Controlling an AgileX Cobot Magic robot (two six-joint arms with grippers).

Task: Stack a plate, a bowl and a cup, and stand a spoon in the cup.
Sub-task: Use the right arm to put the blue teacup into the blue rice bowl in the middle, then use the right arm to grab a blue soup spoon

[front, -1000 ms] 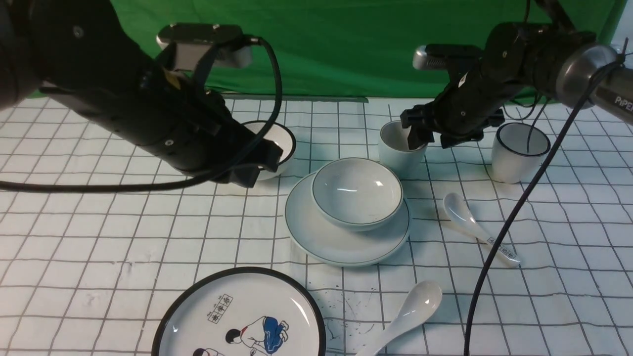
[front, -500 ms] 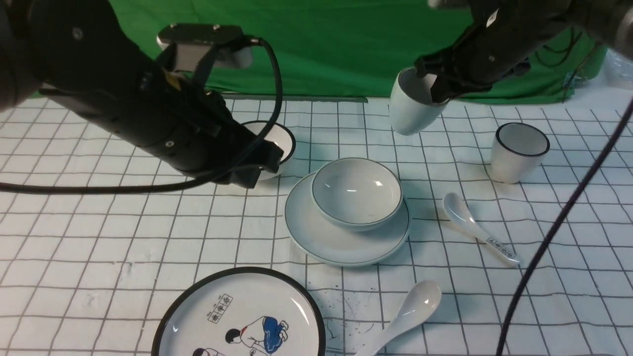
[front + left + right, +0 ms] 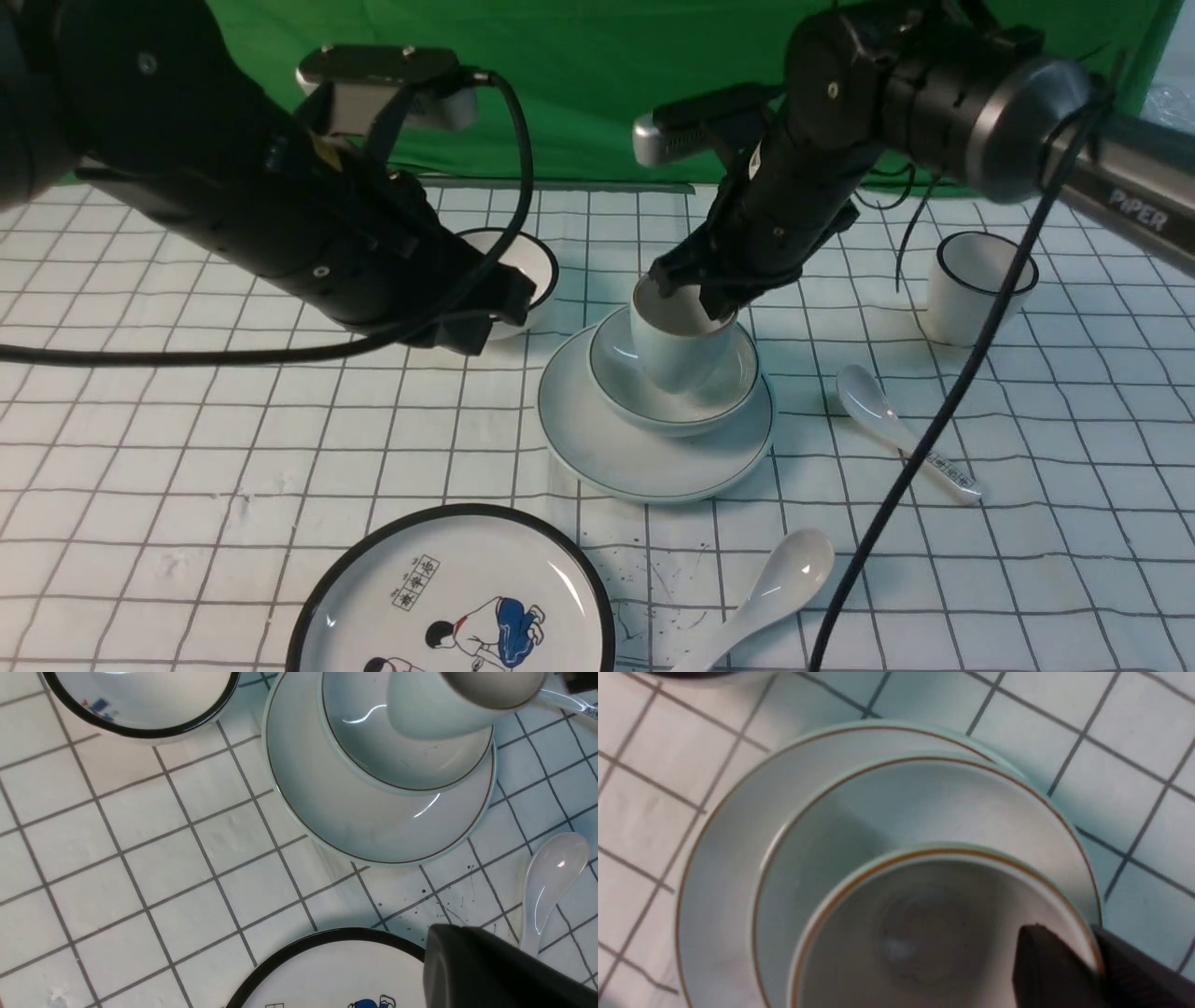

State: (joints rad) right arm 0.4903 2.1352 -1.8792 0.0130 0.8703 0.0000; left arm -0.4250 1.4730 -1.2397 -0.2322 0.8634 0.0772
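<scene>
The pale plate (image 3: pixel 607 457) lies mid-table with the shallow bowl (image 3: pixel 724 397) on it. My right gripper (image 3: pixel 711 301) is shut on the rim of the pale cup (image 3: pixel 677 359), one finger inside and one outside. It holds the cup upright, low inside the bowl. I cannot tell whether its base touches. The right wrist view shows the cup (image 3: pixel 901 933) over the bowl (image 3: pixel 948 802) and plate (image 3: pixel 728 826), with the right gripper (image 3: pixel 1093 952) on its rim. The plain spoon (image 3: pixel 775 583) lies near the front edge. My left gripper (image 3: pixel 485 322) hangs shut and empty left of the plate.
A black-rimmed bowl (image 3: pixel 527 261) sits behind my left gripper. A black-rimmed cup (image 3: pixel 976 289) stands at the right, and a spoon with a printed handle (image 3: pixel 896 434) lies right of the plate. A black-rimmed cartoon plate (image 3: pixel 457 597) is at the front.
My right gripper closed on the cup's rim behind the bowl, lifted it high, then brought it left and down into the bowl. The left arm has not moved.
</scene>
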